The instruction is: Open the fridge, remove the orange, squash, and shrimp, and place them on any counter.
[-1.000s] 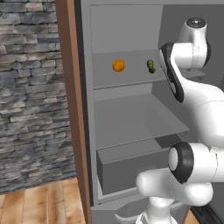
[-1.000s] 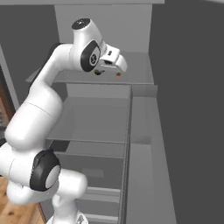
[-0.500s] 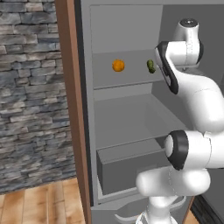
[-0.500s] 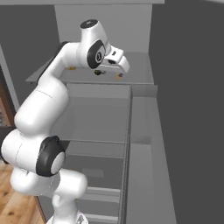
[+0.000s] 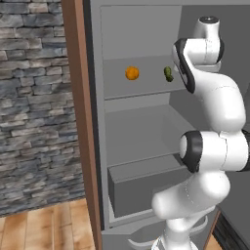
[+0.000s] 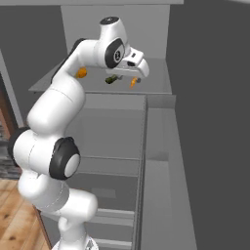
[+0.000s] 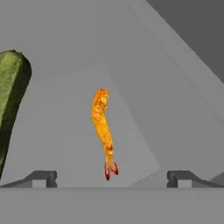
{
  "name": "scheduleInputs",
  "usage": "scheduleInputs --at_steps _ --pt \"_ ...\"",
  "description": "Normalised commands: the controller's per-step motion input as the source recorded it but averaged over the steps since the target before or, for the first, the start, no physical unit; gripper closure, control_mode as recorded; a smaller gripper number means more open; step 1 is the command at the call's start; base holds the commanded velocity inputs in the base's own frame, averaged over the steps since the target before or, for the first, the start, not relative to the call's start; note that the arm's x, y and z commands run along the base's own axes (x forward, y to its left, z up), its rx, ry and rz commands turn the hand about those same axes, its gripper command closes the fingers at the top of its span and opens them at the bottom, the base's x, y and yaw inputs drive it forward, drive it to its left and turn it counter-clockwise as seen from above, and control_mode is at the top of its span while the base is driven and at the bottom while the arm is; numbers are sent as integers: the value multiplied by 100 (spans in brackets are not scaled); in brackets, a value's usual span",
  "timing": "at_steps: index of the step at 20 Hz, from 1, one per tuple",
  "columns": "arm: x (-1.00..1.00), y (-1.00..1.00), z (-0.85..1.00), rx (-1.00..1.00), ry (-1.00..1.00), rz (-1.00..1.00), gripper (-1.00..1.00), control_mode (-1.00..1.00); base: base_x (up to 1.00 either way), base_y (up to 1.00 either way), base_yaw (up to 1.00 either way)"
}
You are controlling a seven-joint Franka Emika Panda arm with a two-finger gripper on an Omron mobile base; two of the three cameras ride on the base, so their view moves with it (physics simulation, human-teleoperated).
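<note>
Fridge (image 5: 141, 122): standing open, showing flat grey walls, grey shelves and a grey drawer low down; a brown wooden panel (image 5: 80, 122) is running along its left edge.
Shrimp (image 7: 103, 131): lying on the upper shelf as a thin, curved orange strip with a small red tail, its tail end pointing toward the camera in the hand view; in the right base view it is showing as a tiny orange sliver (image 6: 133, 83) just under the hand.
Squash (image 7: 11, 96): resting on the same shelf beside the shrimp, dark green and elongated, not touching it; its end is rising at the left edge of the hand view.
Orange (image 5: 132, 73): sitting further along that shelf, round and bright, well apart from the squash (image 5: 168, 73).
Gripper (image 7: 111, 177): reaching into the upper shelf with its fingers spread wide, one dark tip on each side of the shrimp's tail; it is pinching nothing, and the tips are not touching the shrimp.
Left base view: showing orange and squash side by side on the shelf, with the arm's upper links covering the shelf's right end.
Right base view: showing the hand (image 6: 134, 66) hanging over squash (image 6: 111, 79) and shrimp, with the orange (image 6: 81, 72) peeking out behind the arm.
Hand view: giving the shrimp's colour and curve close up.
</note>
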Motion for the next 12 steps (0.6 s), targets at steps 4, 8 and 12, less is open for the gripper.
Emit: scheduleInputs --at_steps 4,8,12 --pt "23 0 -11 1 0 0 -100 -100 0 0 0" --pt "26 -4 -12 0 0 0 -100 -100 0 0 0" --pt "30 -6 -15 0 0 0 -100 -100 0 0 0"
